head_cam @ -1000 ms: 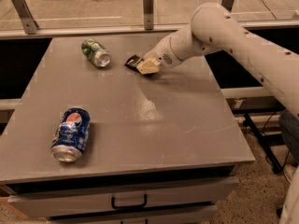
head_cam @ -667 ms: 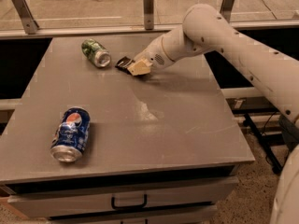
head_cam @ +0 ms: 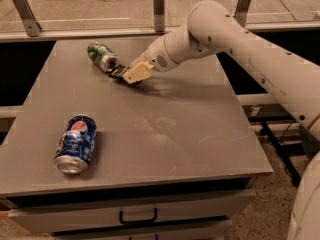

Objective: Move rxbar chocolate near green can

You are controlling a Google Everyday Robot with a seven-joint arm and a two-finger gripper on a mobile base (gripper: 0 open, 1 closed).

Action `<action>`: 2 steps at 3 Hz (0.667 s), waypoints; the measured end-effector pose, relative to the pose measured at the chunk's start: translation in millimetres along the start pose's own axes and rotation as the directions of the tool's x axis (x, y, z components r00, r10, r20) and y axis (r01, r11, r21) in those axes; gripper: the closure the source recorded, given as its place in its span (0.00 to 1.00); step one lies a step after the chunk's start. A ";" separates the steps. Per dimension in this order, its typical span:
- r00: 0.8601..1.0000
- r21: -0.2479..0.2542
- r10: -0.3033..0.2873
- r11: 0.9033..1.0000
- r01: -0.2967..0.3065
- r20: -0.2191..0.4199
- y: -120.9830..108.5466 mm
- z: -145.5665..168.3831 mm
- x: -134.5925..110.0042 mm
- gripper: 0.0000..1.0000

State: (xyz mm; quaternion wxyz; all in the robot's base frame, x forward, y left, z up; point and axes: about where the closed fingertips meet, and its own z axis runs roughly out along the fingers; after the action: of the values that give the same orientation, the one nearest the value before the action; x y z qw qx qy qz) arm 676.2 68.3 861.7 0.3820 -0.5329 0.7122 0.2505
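A grey table (head_cam: pixel 190 134) is set before a railed glass partition. Over the last second the gripper (head_cam: pixel 127 75) has been carried leftward across the far part of the top. The rxbar chocolate (head_cam: pixel 116 73), now being let go from its tips, has been brought from well apart to just beside the silver end of the green can (head_cam: pixel 101 55), which lies on its side. The blue can (head_cam: pixel 76 144) has been left unmoved near the front. The move is judged nearly complete, with the release under way.
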 end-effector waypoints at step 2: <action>1.000 0.027 -0.012 1.000 0.012 0.017 -8.1 -3.7 -11.3 0.00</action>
State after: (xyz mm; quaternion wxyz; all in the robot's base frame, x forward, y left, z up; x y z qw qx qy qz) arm 684.5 69.4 873.4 0.3965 -0.5299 0.7091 0.2433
